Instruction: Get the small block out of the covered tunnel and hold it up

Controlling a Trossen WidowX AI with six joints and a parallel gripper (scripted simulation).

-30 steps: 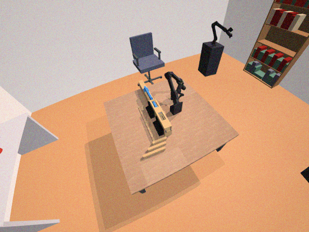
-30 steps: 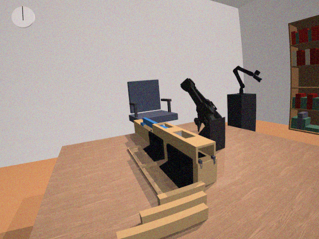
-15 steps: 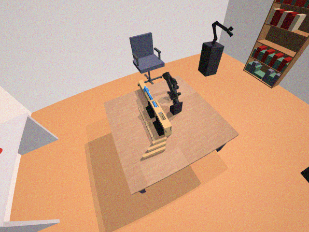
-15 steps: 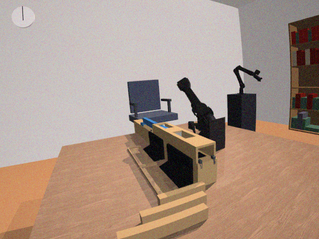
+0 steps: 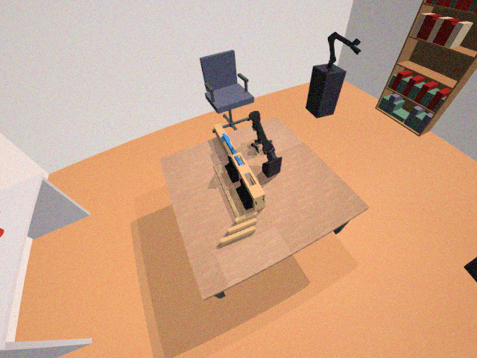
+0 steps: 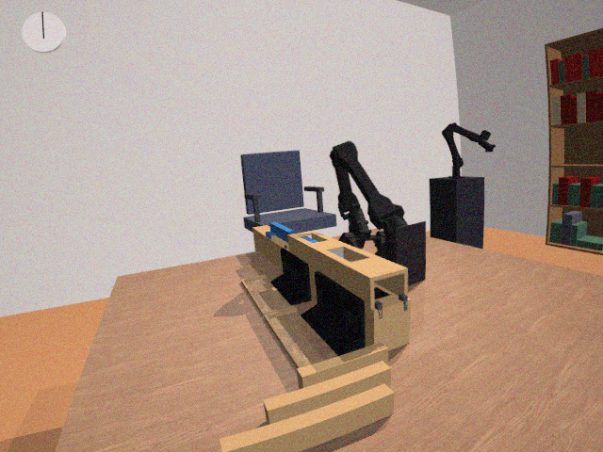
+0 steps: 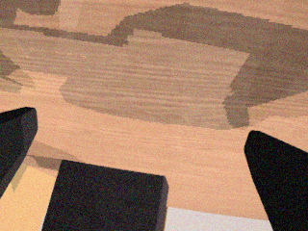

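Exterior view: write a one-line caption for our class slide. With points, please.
Beside the wooden tunnel (image 5: 247, 180) (image 6: 348, 260), its blue handle (image 5: 226, 137) (image 6: 281, 230) protruding, a black WidowX arm (image 5: 263, 133) (image 6: 366, 180) reaches low, gripper (image 7: 144, 130) open.

The small block is out of sight within the wooden tunnel; the tips of the pincer are both visible in the wrist view, wide apart at the counter.
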